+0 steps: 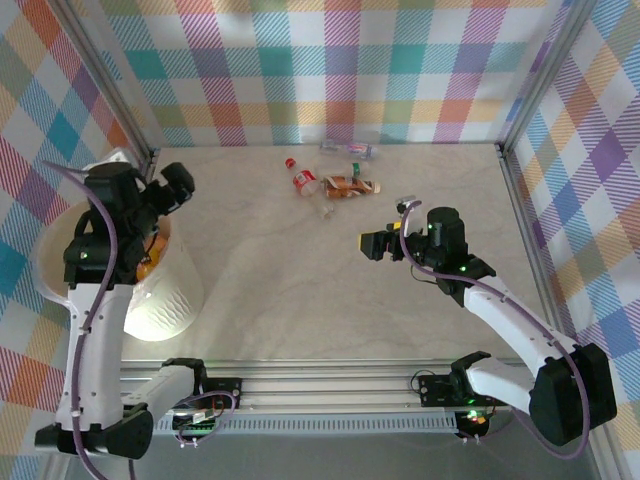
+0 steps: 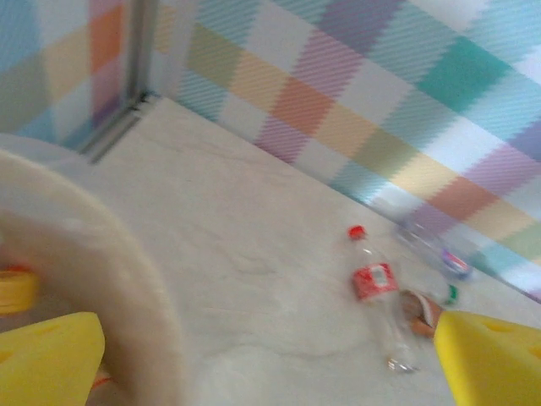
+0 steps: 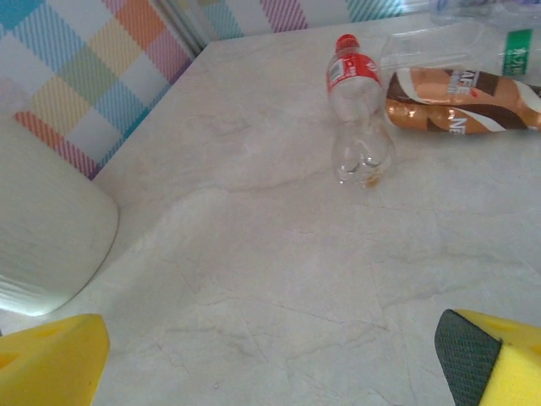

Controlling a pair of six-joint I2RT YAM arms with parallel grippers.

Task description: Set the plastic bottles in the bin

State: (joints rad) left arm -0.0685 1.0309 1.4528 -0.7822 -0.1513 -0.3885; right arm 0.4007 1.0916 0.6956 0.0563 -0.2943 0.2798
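The table point(image 1: 330, 300) is flat, smooth and pale, with a marble pattern. At its left edge stands the bin point(image 1: 178, 300), round white plastic with ribbed sides. The left gripper point(image 1: 180, 185) hovers over the bin's rim, its 2 yellow fingers spread wide and empty. The right gripper point(image 1: 366, 243) is just as wide and empty above bare table. Near the back wall lie clear, slim plastic bottles: a brown-labelled bottle point(image 1: 352, 186), a red-capped bottle point(image 1: 300, 178) and a green-labelled bottle point(image 1: 355, 150).

Brown-and-orange-labelled clear plastic bottle point(image 3: 461, 106), lying on its side: letter fragments "AFE" and "NE" legible. Red-labelled clear plastic bottle point(image 3: 353, 74): white label print illegible.
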